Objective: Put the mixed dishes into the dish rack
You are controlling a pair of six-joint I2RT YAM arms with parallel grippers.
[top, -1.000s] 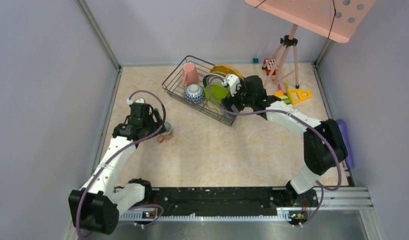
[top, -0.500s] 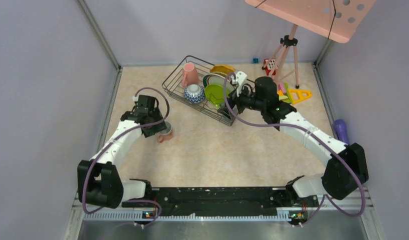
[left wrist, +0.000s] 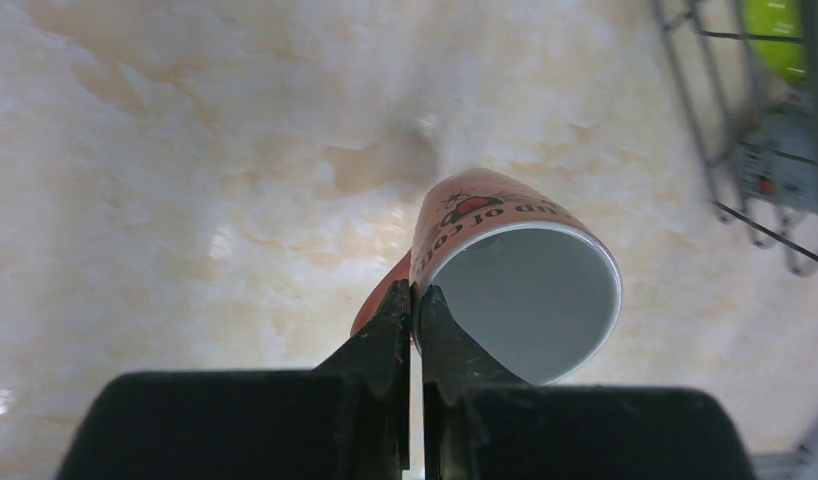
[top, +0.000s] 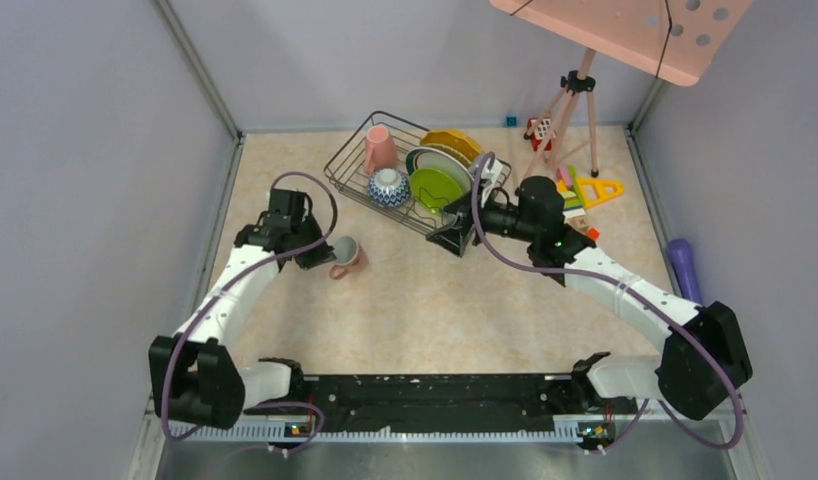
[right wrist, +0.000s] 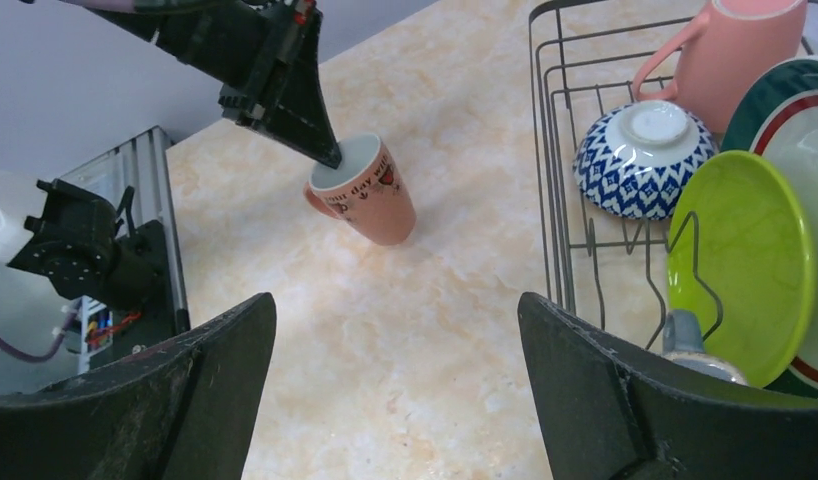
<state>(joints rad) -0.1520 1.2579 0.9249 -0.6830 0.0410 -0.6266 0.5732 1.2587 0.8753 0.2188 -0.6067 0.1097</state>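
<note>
A pink printed mug (left wrist: 515, 280) leans tilted on the table, its white inside facing my left wrist camera. My left gripper (left wrist: 413, 290) is shut on its rim beside the handle; from above they show as the mug (top: 347, 255) and left gripper (top: 325, 258). The dish rack (top: 357, 135) stands at the back. It holds another pink mug (top: 378, 148), a blue-white bowl (top: 389, 186), a lime green plate (top: 433, 187), a green-rimmed white plate (top: 443, 160) and a yellow plate (top: 452, 142). My right gripper (right wrist: 397, 297) hangs open and empty over bare table at the rack's near corner.
Colourful toy blocks (top: 585, 188) and a pink tripod (top: 573, 105) stand right of the rack. A purple object (top: 683, 265) lies by the right wall. Grey walls close in the table on three sides.
My left gripper has shut on the mug's rim, and the mug has shifted slightly right and tipped. My right arm has drawn back from the plates to the rack's near corner.
</note>
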